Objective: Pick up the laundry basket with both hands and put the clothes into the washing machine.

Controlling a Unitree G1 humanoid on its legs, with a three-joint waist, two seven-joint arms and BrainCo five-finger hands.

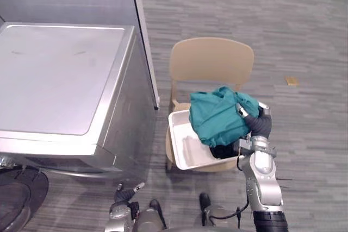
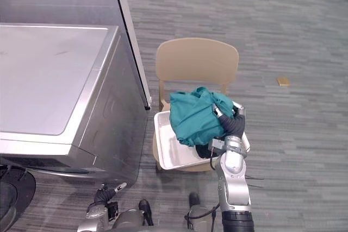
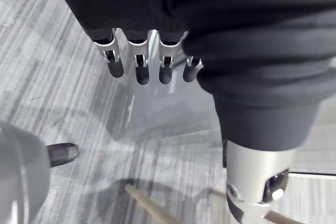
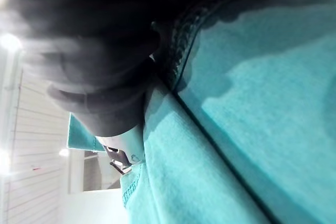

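A white laundry basket [image 1: 185, 148] sits on the seat of a beige chair [image 1: 212, 61]. A teal garment [image 1: 217, 115] is held up above it in my right hand, over something dark. My right hand [image 1: 256, 124] is above the basket's right rim, its dark cover against the teal cloth [image 4: 252, 108], which the fingers grip. My left hand [image 1: 124, 195] hangs low, well to the left of the basket beside the washing machine [image 1: 60, 74], with straight fingers [image 3: 142, 66] and nothing in it.
The silver washing machine stands left of the chair, with a dark round door [image 1: 16, 199] at its lower left corner. A small tan scrap [image 1: 292, 81] lies on the grey floor to the right. Open floor surrounds the chair's right and far sides.
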